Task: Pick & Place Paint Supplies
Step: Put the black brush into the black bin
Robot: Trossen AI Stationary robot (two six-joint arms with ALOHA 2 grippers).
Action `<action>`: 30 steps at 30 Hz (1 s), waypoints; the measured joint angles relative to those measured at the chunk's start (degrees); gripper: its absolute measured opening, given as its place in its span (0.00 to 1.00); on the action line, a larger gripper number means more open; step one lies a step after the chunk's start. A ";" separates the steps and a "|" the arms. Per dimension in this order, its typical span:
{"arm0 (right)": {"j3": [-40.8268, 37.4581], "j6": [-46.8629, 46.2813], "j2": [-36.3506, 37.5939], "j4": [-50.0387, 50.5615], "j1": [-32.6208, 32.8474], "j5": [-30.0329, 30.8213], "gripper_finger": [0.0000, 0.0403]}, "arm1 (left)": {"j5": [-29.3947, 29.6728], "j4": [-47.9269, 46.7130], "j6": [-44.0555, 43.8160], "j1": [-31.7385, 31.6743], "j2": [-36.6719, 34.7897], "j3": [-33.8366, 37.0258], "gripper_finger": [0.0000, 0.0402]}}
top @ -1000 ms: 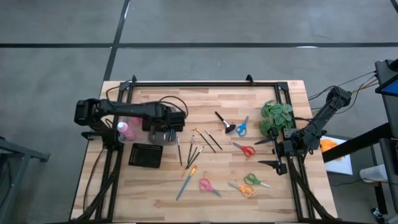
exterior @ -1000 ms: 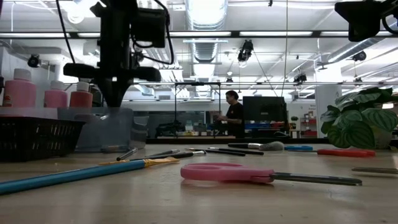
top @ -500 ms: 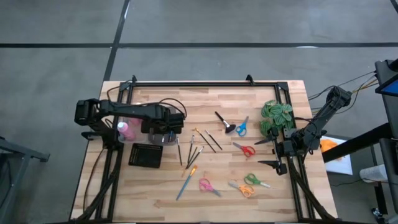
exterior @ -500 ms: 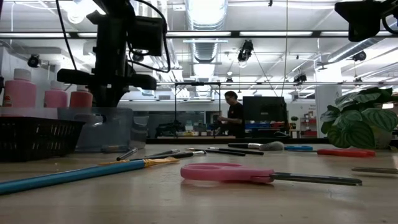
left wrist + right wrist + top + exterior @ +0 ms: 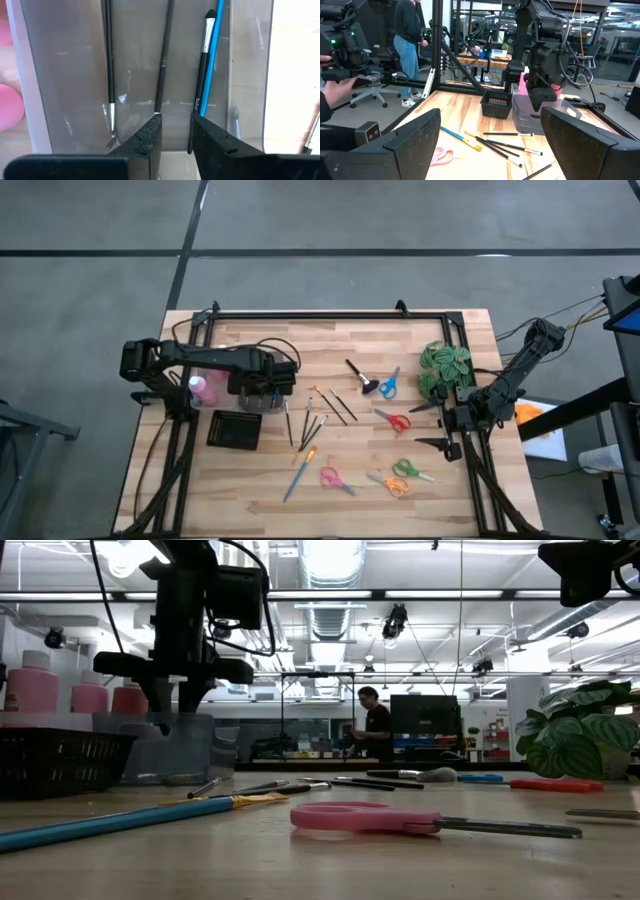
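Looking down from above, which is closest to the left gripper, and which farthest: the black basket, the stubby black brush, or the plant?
From the left gripper:
1. Black basket, just beside it, toward the table's front.
2. Stubby black brush, mid-table toward the right.
3. Plant, at the far right edge.

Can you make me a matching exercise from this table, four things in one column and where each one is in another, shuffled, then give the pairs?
Things
1. left gripper
2. right gripper
3. pink scissors
4. leafy plant

Places
A. lying near the table's front edge, beside a long blue brush
B. over the clear bin that holds brushes
C. at the table's right edge, behind the right arm
D. waiting wide open at the table's right side

Pairs: 1-B, 2-D, 3-A, 4-C
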State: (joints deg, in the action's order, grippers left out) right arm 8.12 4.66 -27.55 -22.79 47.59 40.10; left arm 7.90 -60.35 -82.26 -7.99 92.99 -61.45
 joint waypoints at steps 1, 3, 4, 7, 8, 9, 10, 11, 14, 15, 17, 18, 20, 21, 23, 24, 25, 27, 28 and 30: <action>0.00 -0.08 -0.01 -0.02 0.00 0.00 0.85 | 0.00 0.03 0.00 0.00 0.00 0.00 0.26; 0.00 -0.01 0.00 -0.02 0.01 0.00 0.85 | 0.00 0.10 0.00 0.00 0.00 -0.02 0.26; 0.00 0.00 0.00 -0.02 0.00 0.00 0.85 | 0.00 0.06 0.00 0.00 0.00 -0.03 0.26; -0.01 -0.02 -0.01 -0.02 0.01 0.00 0.85 | 0.00 0.02 0.84 0.28 -0.53 -0.93 0.26; 0.00 0.00 -0.03 0.00 0.01 0.00 0.85 | 0.02 -0.02 0.87 0.72 -0.91 -1.37 0.26; 0.00 -0.05 -0.04 0.00 0.00 0.00 0.85 | 0.26 -0.13 0.69 1.39 -1.25 -1.82 0.26; 0.00 -0.11 -0.02 -0.02 0.00 0.00 0.85 | 0.68 -0.46 0.00 2.09 -1.65 -2.39 0.26; 0.00 -0.03 -0.04 0.00 0.02 0.00 0.85 | 1.51 -0.98 -0.94 2.83 -1.97 -2.95 0.26; 0.00 -0.10 -0.02 0.01 0.01 0.00 0.85 | 4.40 -2.69 -3.38 5.04 -3.05 -5.25 0.26; 0.00 -0.08 -0.02 -0.01 0.01 0.00 0.85 | 5.28 -2.93 -4.27 5.92 -3.41 -6.01 0.26; 0.00 -0.01 -0.02 0.00 0.02 0.00 0.85 | 5.99 -3.37 -6.00 7.74 -3.66 -7.15 0.26; 0.00 -0.11 -0.02 -0.02 0.00 0.00 0.85 | 6.05 -3.37 -6.75 8.80 -3.69 -7.70 0.26; 0.00 0.00 -0.02 0.00 0.00 0.00 0.85 | 6.03 -3.00 -8.95 10.90 -3.67 -8.78 0.26; 0.00 -0.01 0.00 -0.01 0.01 0.00 0.85 | 5.99 -2.66 -10.32 11.85 -3.69 -9.18 0.26; 0.00 -0.10 0.00 -0.02 0.02 0.00 0.85 | 6.05 -0.90 -12.03 13.97 -3.69 -9.29 0.26; 0.00 -0.01 0.00 -0.02 0.00 0.00 0.85 | 6.05 0.35 -12.25 15.06 -3.69 -9.29 0.26; 0.00 0.00 0.00 -0.02 0.00 0.00 0.85 | 6.04 1.71 -12.67 16.20 -3.69 -9.29 0.26; 0.00 -0.10 0.00 -0.02 0.00 0.00 0.85 | 5.82 3.51 -12.73 18.34 -3.69 -9.29 0.26; 0.00 -0.05 0.00 -0.02 0.01 0.00 0.85 | 5.92 4.50 -12.92 19.25 -3.69 -9.28 0.26; 0.00 -0.04 0.00 -0.02 0.01 0.00 0.85 | 7.53 6.42 -16.71 20.88 -3.69 -9.07 0.26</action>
State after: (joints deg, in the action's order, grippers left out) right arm 8.12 4.63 -27.55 -22.81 47.60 40.10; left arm 15.44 -53.92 -98.97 12.89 89.30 -70.52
